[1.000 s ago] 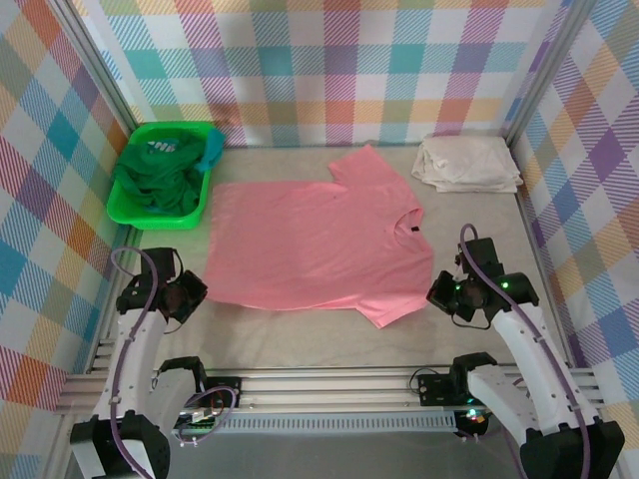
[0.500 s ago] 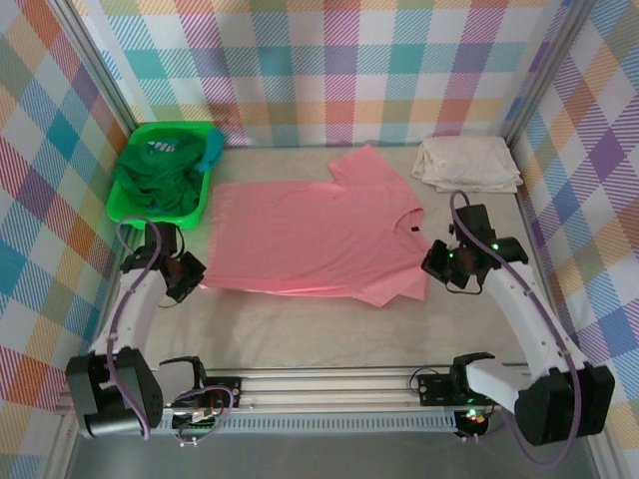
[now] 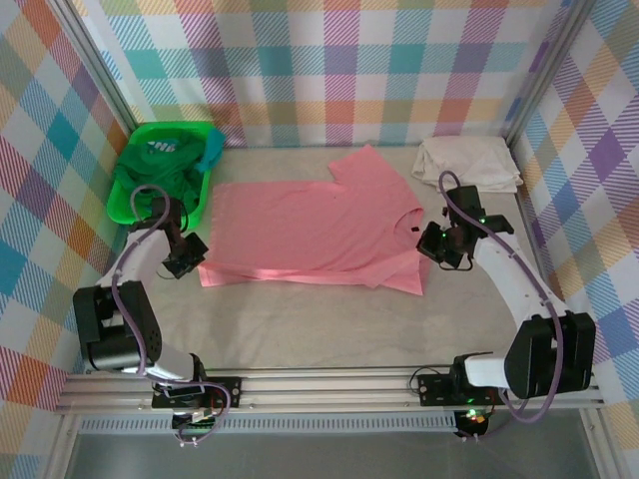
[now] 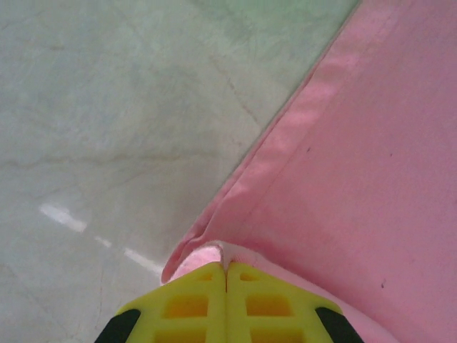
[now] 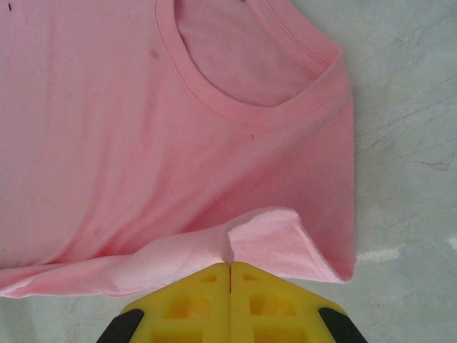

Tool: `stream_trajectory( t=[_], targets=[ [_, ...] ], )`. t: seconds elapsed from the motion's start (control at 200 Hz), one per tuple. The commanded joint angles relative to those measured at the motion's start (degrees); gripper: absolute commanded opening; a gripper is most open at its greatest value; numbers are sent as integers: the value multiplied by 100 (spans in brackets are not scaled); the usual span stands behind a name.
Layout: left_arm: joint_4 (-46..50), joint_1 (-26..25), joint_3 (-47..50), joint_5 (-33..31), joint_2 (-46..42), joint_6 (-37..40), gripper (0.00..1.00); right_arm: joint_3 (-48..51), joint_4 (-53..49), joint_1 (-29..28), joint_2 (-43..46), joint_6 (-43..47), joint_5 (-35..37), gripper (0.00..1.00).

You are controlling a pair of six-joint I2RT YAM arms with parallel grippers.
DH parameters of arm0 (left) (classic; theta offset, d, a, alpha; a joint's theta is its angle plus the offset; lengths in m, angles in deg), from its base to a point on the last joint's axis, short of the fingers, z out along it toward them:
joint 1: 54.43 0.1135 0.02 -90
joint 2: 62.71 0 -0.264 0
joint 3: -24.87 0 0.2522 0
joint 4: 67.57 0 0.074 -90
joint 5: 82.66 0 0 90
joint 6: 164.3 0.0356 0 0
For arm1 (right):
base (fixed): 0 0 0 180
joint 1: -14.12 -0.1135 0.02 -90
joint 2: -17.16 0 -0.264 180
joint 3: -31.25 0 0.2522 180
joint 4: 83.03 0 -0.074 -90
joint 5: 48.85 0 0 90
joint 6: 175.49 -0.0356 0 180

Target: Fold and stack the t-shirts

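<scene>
In green bin point(image 3: 172, 127): dark-green shirt point(image 3: 148, 180), teal shirt point(image 3: 213, 149)

White-shelled and black-jointed, the left arm point(image 3: 133, 277) and right arm point(image 3: 507, 277) are trailing looped purple cables point(image 3: 148, 192); green lights point(image 3: 476, 221) are glowing; yellow fingers point(image 4: 189, 309) are showing black corners.

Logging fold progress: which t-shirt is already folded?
The cream-white t-shirt in the far right corner, a compact bundle. The pink t-shirt lies spread out; the green t-shirts are crumpled in the bin.
</scene>
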Motion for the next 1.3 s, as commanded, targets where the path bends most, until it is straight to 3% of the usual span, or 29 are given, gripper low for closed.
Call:
stream_trajectory(
  t=[0.0, 0.605, 0.67, 0.705, 0.83, 0.925, 1.01, 1.155, 1.295],
  targets=[
    [301, -1, -441, -140, 293, 316, 0, -299, 134, 81, -153, 166, -104, 0],
    [842, -354, -2045, -545, 1799, 768, 0, -1571, 237, 253, -1649, 243, -519, 0],
    [815, -374, -2292, -549, 1900, 765, 8, -1925, 263, 281, -1905, 176, -585, 0],
    [788, -381, -2432, -488, 1937, 765, 21, -2126, 296, 300, -2057, 143, -587, 3],
    [754, -509, -2760, -531, 1808, 708, 49, -2888, 317, 482, -2630, 46, -873, 40],
    [764, -662, -2528, -690, 1358, 633, 53, -3299, 77, 525, -2750, 86, -876, 38],
    [624, -806, -1783, -665, 650, 496, 54, -2838, 336, 508, -2277, 149, -1097, 41],
    [363, -935, -252, -348, -456, 218, 53, -1140, 607, 289, -870, 252, -1006, 42],
    [-37, -886, 654, -114, -714, 54, 51, 105, 444, 192, -127, 344, -746, 43]
  ],
)
